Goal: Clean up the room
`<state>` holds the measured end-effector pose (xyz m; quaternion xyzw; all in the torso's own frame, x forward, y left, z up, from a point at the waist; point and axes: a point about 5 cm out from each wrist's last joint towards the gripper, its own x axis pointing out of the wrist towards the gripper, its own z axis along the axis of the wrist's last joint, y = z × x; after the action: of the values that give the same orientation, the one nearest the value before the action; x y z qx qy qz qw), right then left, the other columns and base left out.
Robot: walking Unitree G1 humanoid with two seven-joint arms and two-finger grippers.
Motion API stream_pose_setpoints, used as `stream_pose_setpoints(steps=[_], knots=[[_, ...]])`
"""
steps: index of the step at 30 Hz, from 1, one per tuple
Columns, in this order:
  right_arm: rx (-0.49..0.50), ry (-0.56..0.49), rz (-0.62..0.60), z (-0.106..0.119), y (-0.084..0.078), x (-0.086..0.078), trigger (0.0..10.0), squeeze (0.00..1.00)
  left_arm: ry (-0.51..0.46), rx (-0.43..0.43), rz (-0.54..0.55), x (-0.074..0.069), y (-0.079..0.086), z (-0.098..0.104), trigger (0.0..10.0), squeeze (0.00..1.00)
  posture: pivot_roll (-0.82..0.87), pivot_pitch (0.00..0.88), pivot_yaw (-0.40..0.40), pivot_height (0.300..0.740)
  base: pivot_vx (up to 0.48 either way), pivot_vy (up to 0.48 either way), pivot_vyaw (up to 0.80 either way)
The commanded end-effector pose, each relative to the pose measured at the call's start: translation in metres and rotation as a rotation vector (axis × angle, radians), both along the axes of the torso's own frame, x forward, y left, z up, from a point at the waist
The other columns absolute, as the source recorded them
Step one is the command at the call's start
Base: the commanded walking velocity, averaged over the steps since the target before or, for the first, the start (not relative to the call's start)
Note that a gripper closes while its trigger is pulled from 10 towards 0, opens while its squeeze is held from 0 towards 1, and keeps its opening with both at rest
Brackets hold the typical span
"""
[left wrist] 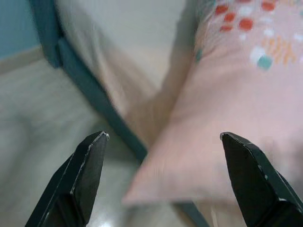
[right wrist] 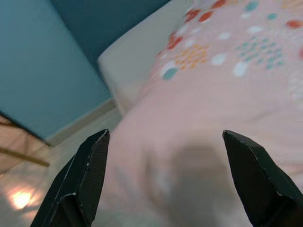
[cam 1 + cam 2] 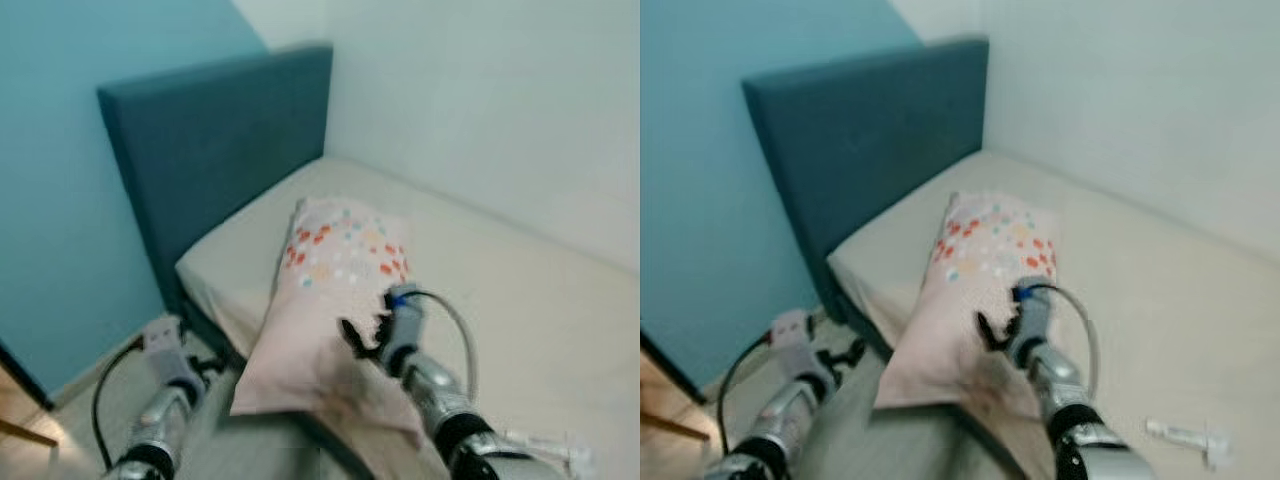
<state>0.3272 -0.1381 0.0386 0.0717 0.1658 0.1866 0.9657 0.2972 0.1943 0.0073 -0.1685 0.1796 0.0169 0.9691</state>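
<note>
A pink pillow (image 3: 330, 300) with red, orange and teal dots lies on the beige mattress (image 3: 520, 300), its lower end hanging over the bed's side edge. My right gripper (image 3: 362, 332) hovers just above the pillow's lower half, fingers open; the pillow (image 2: 199, 109) is spread close under the right wrist's fingers. My left gripper (image 3: 205, 367) is low beside the bed, over the floor, open, and short of the pillow's overhanging corner (image 1: 189, 175). Nothing is held by either gripper.
A dark teal headboard (image 3: 220, 150) stands against the teal wall (image 3: 60, 180); a white wall runs along the bed's far side. A small white object (image 3: 1185, 437) lies on the mattress near the right arm. Pale floor (image 3: 110, 400) and a wooden edge (image 3: 20, 415) are at lower left.
</note>
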Motion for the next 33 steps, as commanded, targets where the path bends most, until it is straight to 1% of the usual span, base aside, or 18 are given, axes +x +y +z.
stream_pose_setpoints(steps=[1, 4, 7, 9, 10, 11, 12, 13, 14, 17, 18, 22, 25, 28, 33], knots=[[-0.023, -0.012, -0.012, 0.002, -0.007, 0.001, 10.0, 0.00, 0.015, -0.020, -0.018, -0.003, -0.008, -0.005, 10.0, 0.00, -0.06, 0.000, -0.042, 0.740, 0.375, 0.000, 0.00], [-0.034, -0.006, -0.013, 0.002, -0.008, 0.002, 10.0, 0.00, 0.014, -0.025, -0.025, -0.004, -0.010, -0.005, 10.0, 0.00, -0.06, 0.000, -0.042, 0.740, 0.371, 0.000, -0.79], [-0.019, -0.022, -0.042, 0.008, -0.011, 0.007, 10.0, 0.00, 0.005, -0.029, -0.031, -0.003, -0.010, -0.004, 10.0, 0.00, -0.06, 0.000, -0.039, 0.740, 0.368, 0.000, -0.78], [-0.019, -0.022, -0.042, 0.008, -0.011, 0.007, 10.0, 0.00, 0.005, -0.029, -0.031, -0.003, -0.010, -0.004, 10.0, 0.00, -0.06, 0.000, -0.039, 0.740, 0.360, 0.000, -0.78], [-0.020, -0.031, -0.050, 0.011, -0.012, 0.009, 10.0, 0.00, 0.036, 0.002, -0.017, -0.003, -0.008, -0.005, 10.0, 0.00, -0.06, 0.000, -0.034, 0.740, 0.000, 0.000, -0.79], [-0.020, -0.031, -0.050, 0.011, -0.012, 0.009, 10.0, 0.00, 0.036, 0.002, -0.017, -0.003, -0.008, -0.005, 10.0, 0.00, -0.06, 0.000, -0.034, 0.740, 0.000, 0.000, -0.79], [-0.023, -0.033, -0.054, 0.012, -0.013, 0.009, 10.0, 0.00, 0.050, 0.031, -0.013, -0.003, -0.006, -0.006, 10.0, 0.00, -0.06, 0.000, -0.034, 0.740, 0.000, 0.000, -0.79], [-0.023, -0.033, -0.054, 0.012, -0.013, 0.009, 10.0, 0.00, 0.050, 0.031, -0.013, -0.003, -0.006, -0.006, 10.0, 0.00, -0.06, 0.000, -0.034, 0.740, 0.000, 0.000, -0.79], [-0.027, -0.039, -0.062, 0.013, -0.014, 0.010, 10.0, 0.00, 0.060, 0.052, -0.018, -0.003, -0.005, -0.006, 10.0, 0.00, -0.06, 0.000, -0.031, 0.740, 0.000, 0.000, -0.79], [-0.057, -0.026, -0.084, 0.011, -0.017, 0.010, 10.0, 0.00, 0.071, 0.062, -0.023, -0.003, -0.005, -0.007, 10.0, 0.00, -0.06, 0.000, -0.029, 0.740, 0.000, 0.000, -0.78], [-0.087, -0.017, -0.098, 0.008, -0.022, 0.008, 10.0, 0.00, 0.076, 0.094, -0.027, -0.002, -0.005, -0.007, 10.0, 0.00, -0.07, 0.000, -0.031, 0.740, 0.000, 0.000, -0.78], [-0.100, -0.013, -0.115, 0.006, -0.026, 0.006, 10.0, 0.00, 0.075, 0.106, -0.018, -0.003, -0.005, -0.007, 10.0, 0.00, -0.07, 0.000, -0.036, 0.740, 0.000, 0.000, -0.78], [-0.073, -0.017, -0.138, 0.005, -0.031, 0.004, 10.0, 0.00, 0.075, 0.115, 0.007, -0.005, -0.002, -0.008, 10.0, 0.00, -0.08, 0.000, -0.036, 0.740, 0.000, 0.000, 0.00], [-0.070, -0.015, -0.144, 0.004, -0.034, 0.003, 10.0, 0.00, 0.080, 0.134, 0.025, -0.006, 0.000, -0.008, 10.0, 0.00, -0.08, 0.000, -0.039, 0.740, 0.000, 0.000, 0.00], [-0.063, -0.007, -0.162, 0.003, -0.037, 0.001, 10.0, 0.00, 0.076, 0.142, 0.057, -0.004, 0.001, -0.006, 10.0, 0.00, -0.08, 0.000, -0.040, 0.740, 0.000, 0.000, 0.00]])
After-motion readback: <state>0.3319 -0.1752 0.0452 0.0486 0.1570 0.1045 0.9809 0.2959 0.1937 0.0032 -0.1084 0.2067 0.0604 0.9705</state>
